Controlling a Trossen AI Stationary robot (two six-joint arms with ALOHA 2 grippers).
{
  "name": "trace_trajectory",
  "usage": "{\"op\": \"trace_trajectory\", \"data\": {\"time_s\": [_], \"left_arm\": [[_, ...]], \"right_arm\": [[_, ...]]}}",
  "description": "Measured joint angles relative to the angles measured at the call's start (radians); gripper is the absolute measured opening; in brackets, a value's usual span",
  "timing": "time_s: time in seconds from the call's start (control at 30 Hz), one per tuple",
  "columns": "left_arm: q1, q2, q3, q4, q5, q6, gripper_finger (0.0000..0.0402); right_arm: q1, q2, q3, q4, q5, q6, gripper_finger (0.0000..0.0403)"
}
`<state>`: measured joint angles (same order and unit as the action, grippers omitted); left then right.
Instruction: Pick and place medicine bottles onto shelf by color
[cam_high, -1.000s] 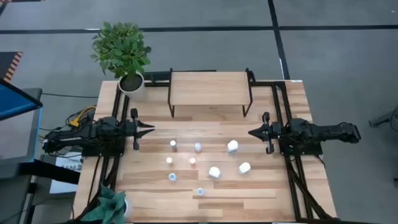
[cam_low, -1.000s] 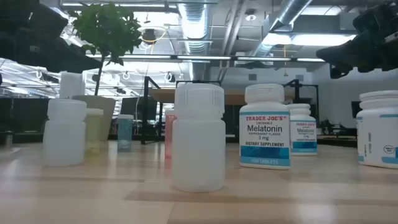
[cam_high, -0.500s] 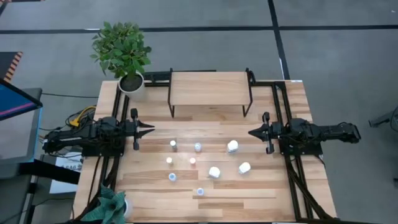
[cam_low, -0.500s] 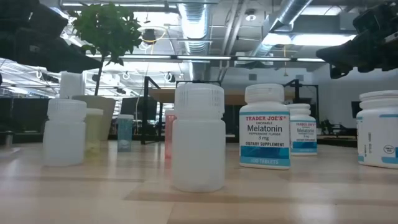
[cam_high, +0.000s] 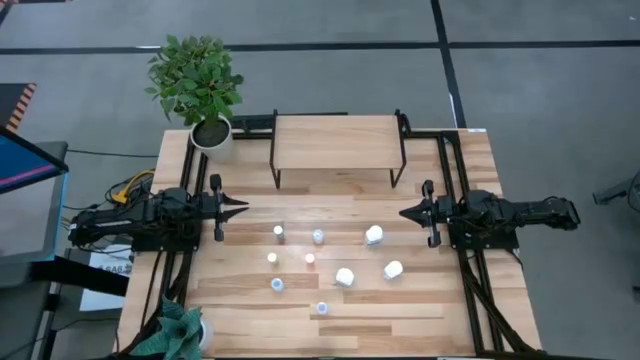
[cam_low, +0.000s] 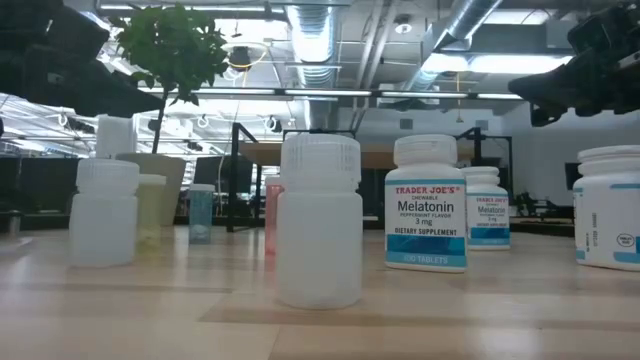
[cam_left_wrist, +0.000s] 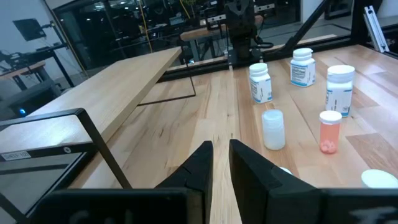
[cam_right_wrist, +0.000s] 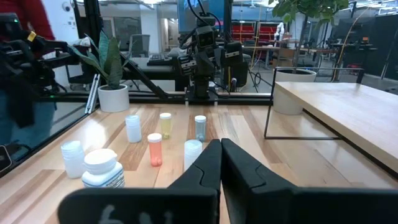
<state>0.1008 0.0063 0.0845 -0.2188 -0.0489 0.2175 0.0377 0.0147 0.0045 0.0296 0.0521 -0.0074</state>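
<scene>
left end effector (cam_high: 243, 207) at left surface edge, fingers slightly open | right end effector (cam_high: 404, 212) at right edge, together | medicine bottles (cam_high: 318, 237) mid-surface between them | shelf (cam_high: 338, 143) at far edge

You see a matt pale wood table (cam_high: 420, 310), a wood-topped shelf (cam_high: 337, 142) on black metal legs, and glossy plastic bottles (cam_low: 320, 220).

The shelf (cam_high: 338, 143) stands at the table's (cam_high: 440, 300) back edge. The bottles (cam_high: 318, 237) are scattered in front of the shelf, between the left gripper (cam_high: 242, 206) and right gripper (cam_high: 403, 212). A plant (cam_high: 196, 80) stands left of the shelf.
</scene>
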Motion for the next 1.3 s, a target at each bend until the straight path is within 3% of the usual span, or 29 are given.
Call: {"op": "trace_trajectory", "data": {"time_s": [0.43,0.77,0.97,1.13,1.3], "left_arm": [[0.0,0.0,-0.001,0.011,0.0,-0.009,0.0043],[0.0,0.0,-0.004,0.168,0.004,-0.527,0.0043],[0.0,0.0,-0.004,0.171,-0.211,-0.843,0.0043],[0.0,0.0,-0.012,0.164,-0.403,-0.939,0.0043],[0.0,0.0,-0.021,0.171,-0.435,-0.963,0.0043]], "right_arm": [[0.0,0.0,0.0,0.0,0.0,0.0,0.0028],[0.0,0.0,0.0,0.0,0.0,0.0,0.0029],[0.0,0.0,0.0,0.0,0.0,0.0,0.0027],[-0.001,0.0,0.0,0.0,0.003,0.0,0.0029],[0.0,0.0,0.0,0.046,0.003,0.021,0.0029]]}}
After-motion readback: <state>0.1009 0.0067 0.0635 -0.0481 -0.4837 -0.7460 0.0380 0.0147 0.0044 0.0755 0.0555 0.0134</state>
